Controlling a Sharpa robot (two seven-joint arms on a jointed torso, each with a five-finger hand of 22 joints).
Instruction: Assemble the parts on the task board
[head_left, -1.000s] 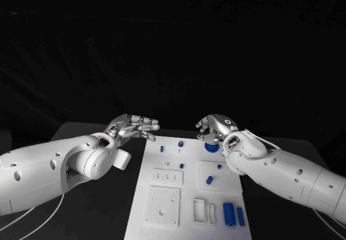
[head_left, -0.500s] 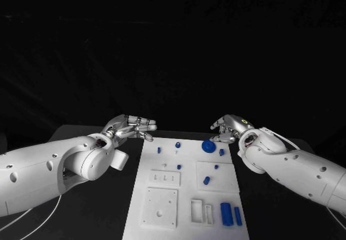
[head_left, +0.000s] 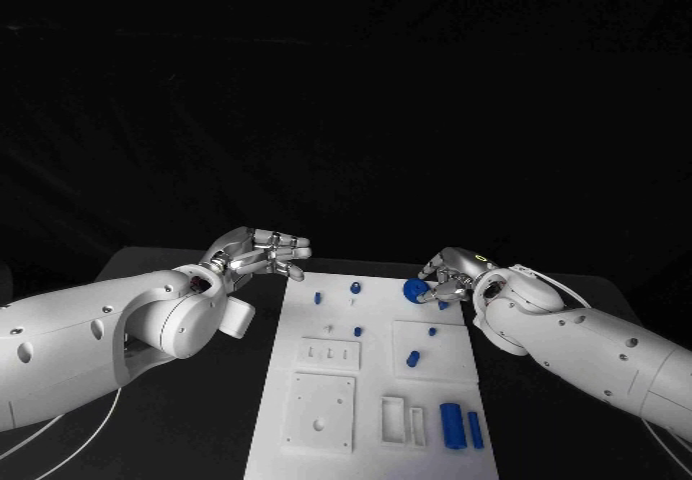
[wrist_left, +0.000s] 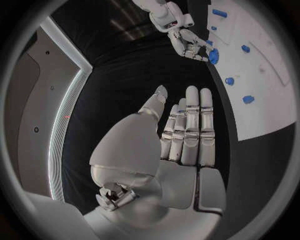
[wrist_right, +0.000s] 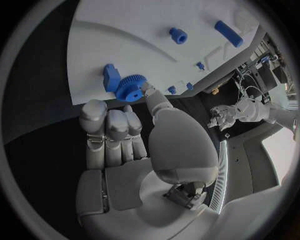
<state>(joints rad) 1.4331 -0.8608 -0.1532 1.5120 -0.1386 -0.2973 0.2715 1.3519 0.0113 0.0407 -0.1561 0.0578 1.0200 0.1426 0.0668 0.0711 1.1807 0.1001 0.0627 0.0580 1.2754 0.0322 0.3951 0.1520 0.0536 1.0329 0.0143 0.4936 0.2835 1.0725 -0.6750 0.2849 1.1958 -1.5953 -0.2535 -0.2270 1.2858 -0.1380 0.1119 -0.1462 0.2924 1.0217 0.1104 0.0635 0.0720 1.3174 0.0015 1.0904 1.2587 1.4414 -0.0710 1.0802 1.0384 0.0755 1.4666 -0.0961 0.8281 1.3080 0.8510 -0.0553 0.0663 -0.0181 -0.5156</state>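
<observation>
The white task board (head_left: 375, 395) lies lengthwise in the middle of the table. A blue gear (head_left: 415, 290) sits at the board's far right end, with a small blue block (head_left: 443, 303) beside it. My right hand (head_left: 459, 272) reaches in from the right. In the right wrist view its thumb tip touches the gear (wrist_right: 130, 89) and its fingertips (wrist_right: 115, 114) sit just short of the gear's rim, not yet gripping it. My left hand (head_left: 264, 252) hovers off the board's far left corner. Its fingers (wrist_left: 190, 125) are stretched out with nothing in them.
Small blue pegs (head_left: 353, 288) stand near the far end, and a short blue cylinder (head_left: 413, 359) lies mid-board. Two longer blue pieces (head_left: 462, 426) lie at the near right corner. White raised blocks (head_left: 322, 410) occupy the near left of the board. Black table (head_left: 188, 420) surrounds it.
My right hand drew away to the right of the gear, then came back lower, with its fingers near the gear's rim. The gear and my left hand stayed put.
</observation>
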